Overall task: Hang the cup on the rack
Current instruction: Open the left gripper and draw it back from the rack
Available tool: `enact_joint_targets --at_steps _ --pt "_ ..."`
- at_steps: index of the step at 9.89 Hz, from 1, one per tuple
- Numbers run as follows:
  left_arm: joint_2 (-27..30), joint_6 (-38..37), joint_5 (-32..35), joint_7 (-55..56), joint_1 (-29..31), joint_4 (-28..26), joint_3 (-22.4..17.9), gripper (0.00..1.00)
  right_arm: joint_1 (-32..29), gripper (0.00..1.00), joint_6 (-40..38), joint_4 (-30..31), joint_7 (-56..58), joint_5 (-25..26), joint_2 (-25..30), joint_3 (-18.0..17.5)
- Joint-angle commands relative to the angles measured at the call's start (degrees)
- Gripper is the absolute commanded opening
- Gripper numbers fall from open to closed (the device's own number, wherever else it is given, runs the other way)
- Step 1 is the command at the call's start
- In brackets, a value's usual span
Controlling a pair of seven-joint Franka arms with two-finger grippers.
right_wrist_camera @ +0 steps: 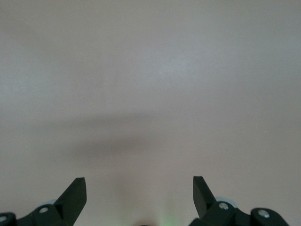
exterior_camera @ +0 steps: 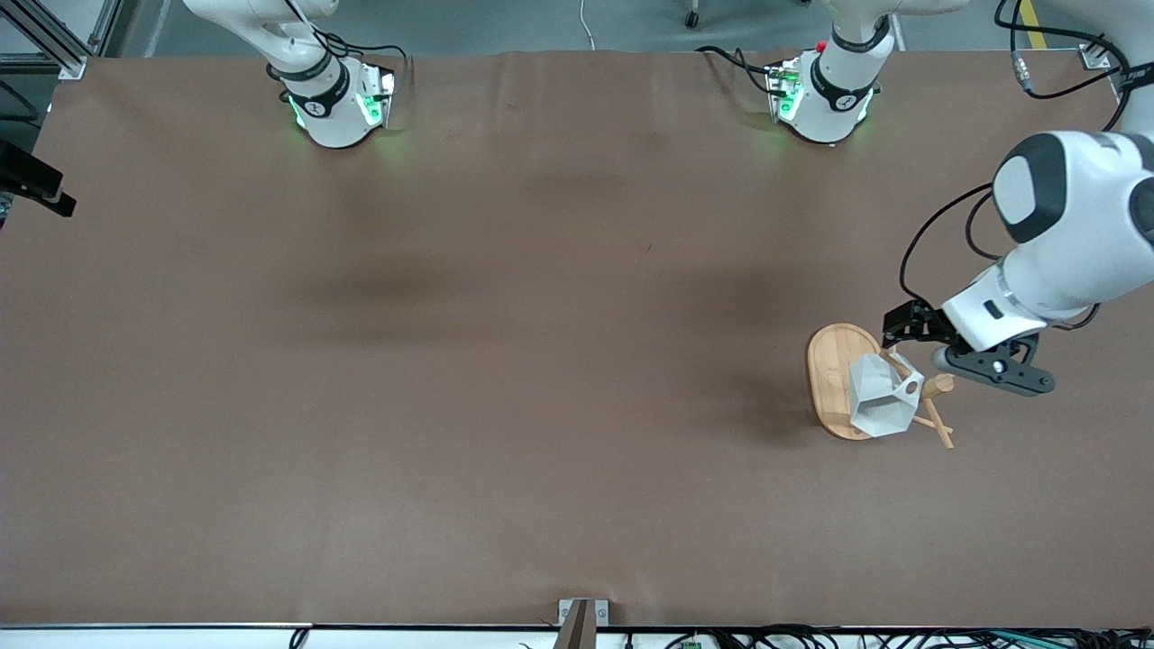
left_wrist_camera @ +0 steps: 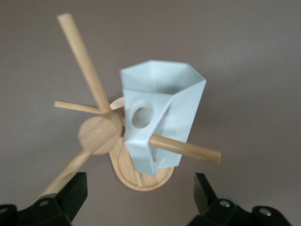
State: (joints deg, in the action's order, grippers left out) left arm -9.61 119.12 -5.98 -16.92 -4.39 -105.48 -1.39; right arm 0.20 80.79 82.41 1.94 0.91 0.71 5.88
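Small white faceted cup (exterior_camera: pixel 879 401) with polygonal rim hanging on light bamboo mug-tree rack (exterior_camera: pixel 834 379) toward the left arm's end of the table; handle tab threaded over one thin angled peg (left_wrist_camera: pixel 186 148), peg passing through the tab beside its round hole (left_wrist_camera: pixel 142 114) as seen in the left wrist view; peg tip projecting clear past the tab. Cup tilted, long axis lying roughly along the line of the peg's slope; open mouth tilted up toward the left gripper; closed bottom lower, toward the oval base (exterior_camera: pixel 825 356). Other pegs radiating bare from the post.

Left gripper (exterior_camera: pixel 960 356) up over the rack, just beside the post top; fingers (left_wrist_camera: pixel 75 193) spread wide, holding nothing, apart from cup and pegs; cup supported by the peg alone.

Right gripper (right_wrist_camera: pixel 139 197) seen in the right wrist view and at the far left edge of the front view, over bare brown table surface (exterior_camera: pixel 505 361); fingers spread wide, gripping nothing; right arm waiting.
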Motion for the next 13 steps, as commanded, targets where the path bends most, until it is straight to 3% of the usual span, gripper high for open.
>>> enact_joint_targets --at_steps 1,5,8,13 --pt "3.3 -3.0 -0.3 3.4 -0.4 -1.2 -1.1 1.0 -0.1 1.0 0.4 0.6 -0.9 0.8 0.3 -0.3" --pt "10.7 -10.9 2.4 12.1 -0.7 -0.3 -1.0 1.0 -0.1 1.0 0.4 0.6 -0.9 0.8 0.3 -0.3" --pt "12.2 -21.1 6.5 14.1 -0.8 6.1 0.4 1.0 -0.2 1.0 0.4 0.6 -0.9 0.8 0.3 -0.3" --pt "12.0 -25.1 8.6 15.1 3.3 10.3 4.5 1.0 -0.1 1.0 0.4 0.6 -1.0 0.8 0.3 -0.3"
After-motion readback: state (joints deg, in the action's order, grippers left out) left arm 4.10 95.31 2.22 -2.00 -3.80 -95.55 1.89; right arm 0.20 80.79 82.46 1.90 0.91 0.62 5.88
